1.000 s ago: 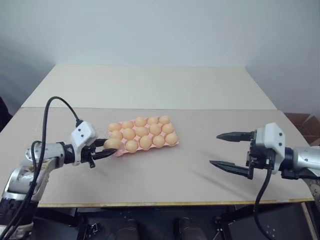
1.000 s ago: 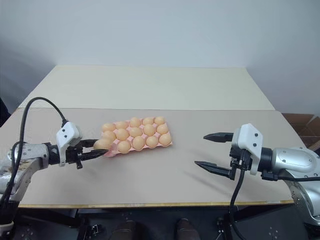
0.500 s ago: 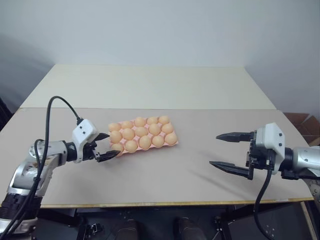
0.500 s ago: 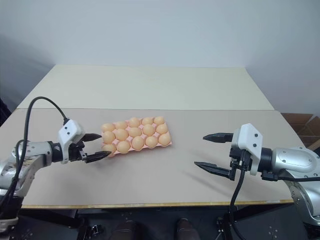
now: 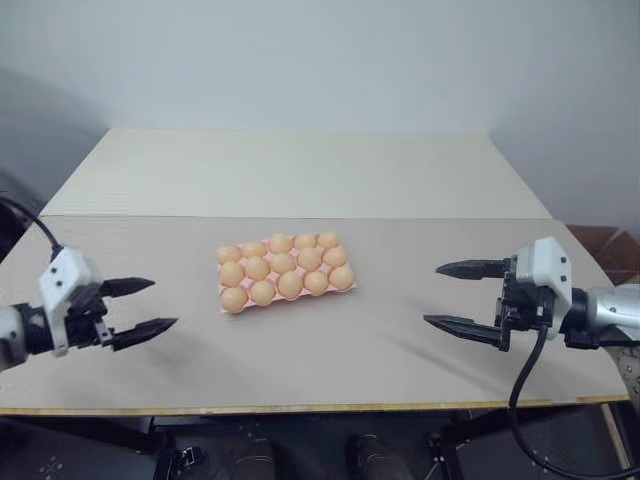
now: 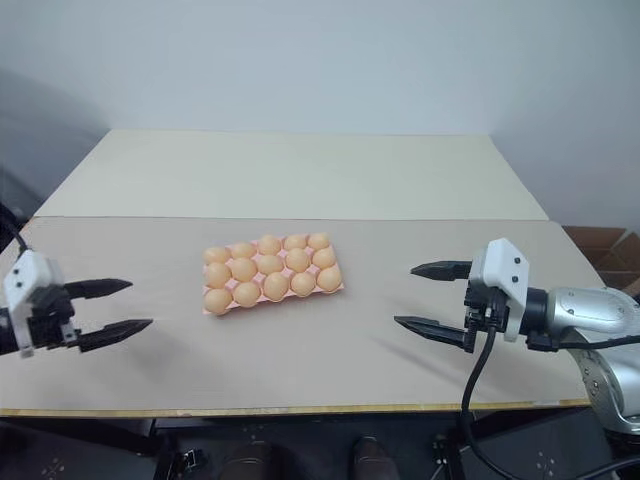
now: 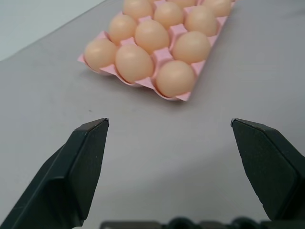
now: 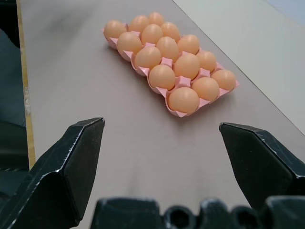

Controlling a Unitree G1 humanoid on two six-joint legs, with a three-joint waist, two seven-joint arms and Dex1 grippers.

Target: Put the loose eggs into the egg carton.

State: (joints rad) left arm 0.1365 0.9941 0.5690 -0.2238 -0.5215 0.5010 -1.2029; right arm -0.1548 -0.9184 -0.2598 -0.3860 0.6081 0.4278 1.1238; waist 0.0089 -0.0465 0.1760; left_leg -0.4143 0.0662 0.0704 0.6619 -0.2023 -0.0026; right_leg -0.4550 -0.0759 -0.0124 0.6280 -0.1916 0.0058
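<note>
Now that the left gripper has let its egg into the carton's near-left cup and backed off leftward, jaws apart like the right gripper's, all cups look filled.

One egg carton, pale pink, three rows of five cups. Fifteen eggs in it, five per row: far row five, middle row five, near row five. Every cup full. All eggs alike, tan-orange. Zero eggs loose on the desk. Two desks: one grey-beige near desk carrying the carton, one cream desk butted against its far edge. Two claws: left claw one, right claw one, each with two black fingers, so four fingers total, both pairs spread apart with nothing between them. One black cable at the right arm.
</note>
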